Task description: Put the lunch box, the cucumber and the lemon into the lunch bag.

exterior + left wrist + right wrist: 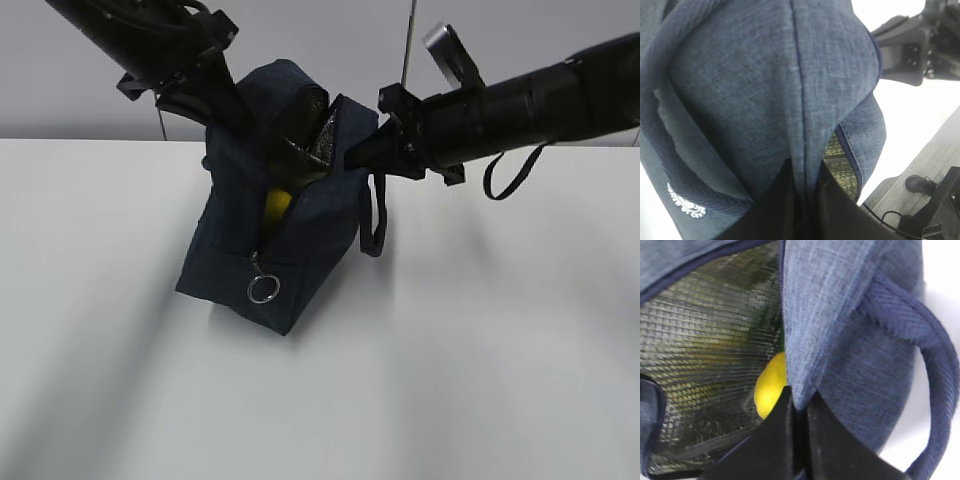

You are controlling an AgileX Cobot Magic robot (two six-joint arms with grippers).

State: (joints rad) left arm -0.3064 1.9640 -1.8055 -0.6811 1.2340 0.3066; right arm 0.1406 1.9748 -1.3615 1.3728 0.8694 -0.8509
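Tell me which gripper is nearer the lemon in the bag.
Right. The right gripper pinches the lunch bag wall at the opening, with the lemon just inside beside its fingertips. The left gripper clamps the bag's fabric on the far side, with no lemon in its view.

**Navy bag, silver lining, yellow lemon**

The bag (pixel 290 260) is dark navy woven fabric with a darker zipper edge and a small white printed logo (pixel 687 205). Its lining (pixel 700 355) is silver foil in a fine grid pattern. The lemon (pixel 771 387) is bright yellow. The ring pull (pixel 263 289) is silver. Both arms are black; the table (pixel 500 380) is white.
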